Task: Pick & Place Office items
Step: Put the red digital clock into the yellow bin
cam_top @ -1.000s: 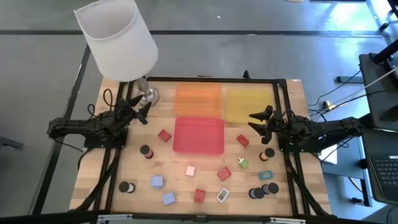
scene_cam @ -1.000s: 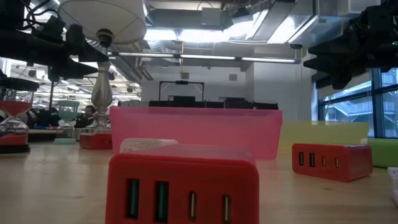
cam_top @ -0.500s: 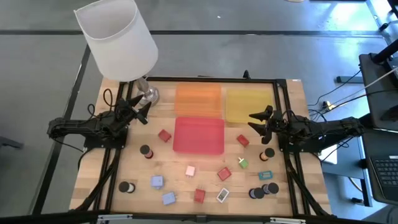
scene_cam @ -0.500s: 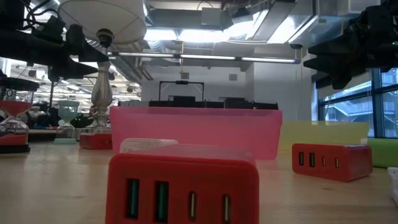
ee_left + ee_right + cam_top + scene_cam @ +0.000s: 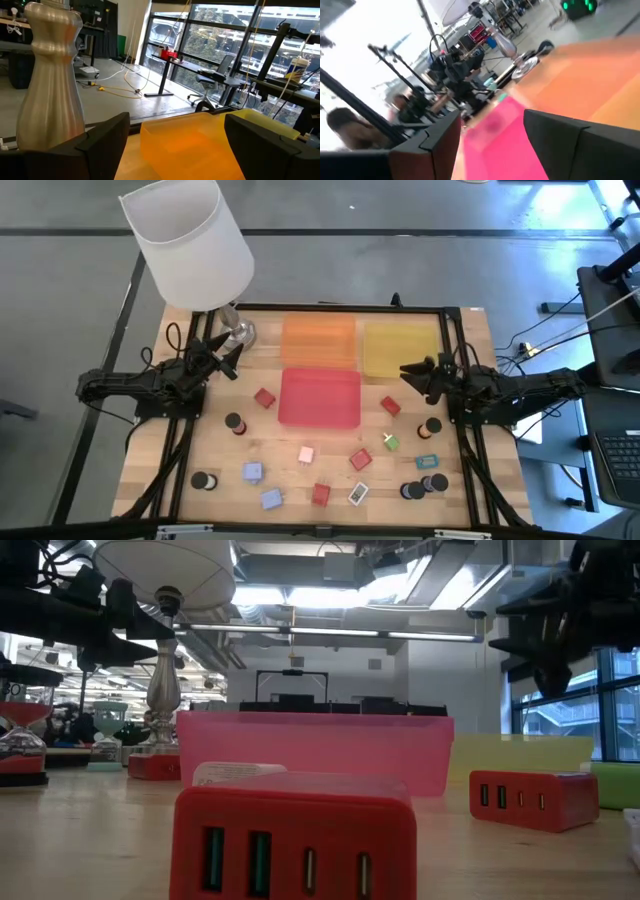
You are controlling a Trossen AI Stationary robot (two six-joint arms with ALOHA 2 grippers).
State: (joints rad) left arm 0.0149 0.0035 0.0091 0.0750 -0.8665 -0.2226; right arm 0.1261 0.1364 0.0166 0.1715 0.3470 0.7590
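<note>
The task looks barely begun: the orange tray (image 5: 318, 340), yellow tray (image 5: 392, 348) and red tray (image 5: 319, 397) appear empty. The office items (image 5: 360, 460), small red, pink, lavender and green blocks, black cylinders and flat rectangles, lie scattered over the counter (image 5: 160, 470) from 4 to 8 o'clock. The left hand (image 5: 226, 358) at 10 o'clock and the right hand (image 5: 418, 374) at 3 o'clock are both released, grasping nothing.

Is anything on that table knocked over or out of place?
Nothing looks spilled or damaged. The three trays are empty, while the small office items lie scattered at odd angles over the near half of the table.
</note>
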